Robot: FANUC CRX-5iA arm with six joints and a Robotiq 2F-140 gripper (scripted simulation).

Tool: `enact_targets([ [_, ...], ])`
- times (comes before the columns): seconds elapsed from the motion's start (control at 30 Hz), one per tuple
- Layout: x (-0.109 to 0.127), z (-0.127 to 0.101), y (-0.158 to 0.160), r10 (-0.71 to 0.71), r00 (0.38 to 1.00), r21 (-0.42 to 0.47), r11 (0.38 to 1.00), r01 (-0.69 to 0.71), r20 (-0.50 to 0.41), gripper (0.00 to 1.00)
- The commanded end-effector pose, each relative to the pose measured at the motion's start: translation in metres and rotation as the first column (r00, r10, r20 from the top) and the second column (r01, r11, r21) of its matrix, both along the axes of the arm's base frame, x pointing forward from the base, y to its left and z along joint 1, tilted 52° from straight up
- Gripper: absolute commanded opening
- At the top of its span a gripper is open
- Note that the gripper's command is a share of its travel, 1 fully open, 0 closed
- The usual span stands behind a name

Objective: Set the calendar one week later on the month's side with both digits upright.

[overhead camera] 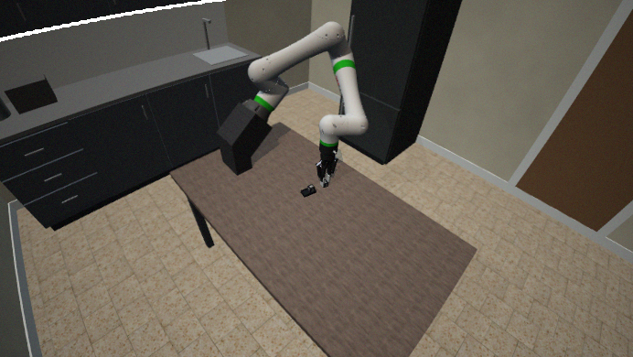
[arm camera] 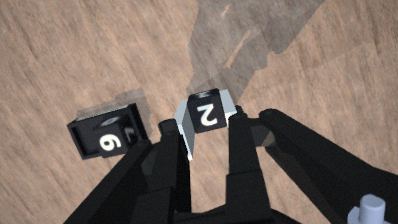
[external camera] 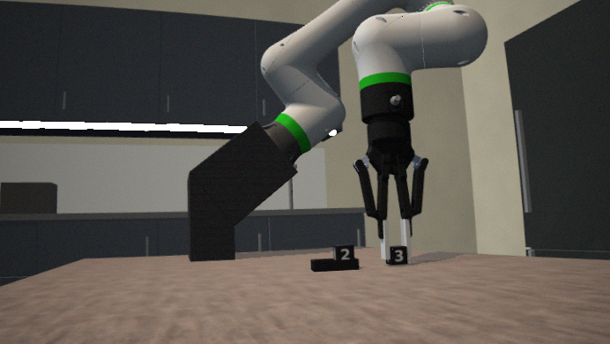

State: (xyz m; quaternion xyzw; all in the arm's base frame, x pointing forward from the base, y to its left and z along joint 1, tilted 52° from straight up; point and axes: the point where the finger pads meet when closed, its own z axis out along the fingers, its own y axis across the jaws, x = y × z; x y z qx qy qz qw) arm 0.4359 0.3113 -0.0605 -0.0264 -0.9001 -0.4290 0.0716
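Gripper (external camera: 393,247) nearly closed, clamped on a cube (external camera: 397,256), resting on the table (external camera: 264,300) just right of the tray (external camera: 326,265); probably parked for regrasping. Other cube (external camera: 344,253) inside tray.

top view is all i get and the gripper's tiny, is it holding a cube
Observer: Yes, the gripper is shut on a cube, low at table level, right of the tray in the exterior view.
Operator: which digits on it
Observer: 3 faces the exterior camera; the wrist view shows 2 on its top.
Operator: and the tray
Observer: The other cube stands in its right half, 2 in front, 6 on top; no cube in the left half.
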Motion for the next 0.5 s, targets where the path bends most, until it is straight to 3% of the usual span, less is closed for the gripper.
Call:
enact_targets([
  [0.0, 0.0001, -0.0004, 0.0003, 0.000, 1.000, 0.000, 1.000, 0.000, 0.000, 0.16],
  [0.47, -0.0001, -0.0016, 0.0017, 0.000, 1.000, 0.000, 1.000, 0.000, 0.000, 0.16],
])
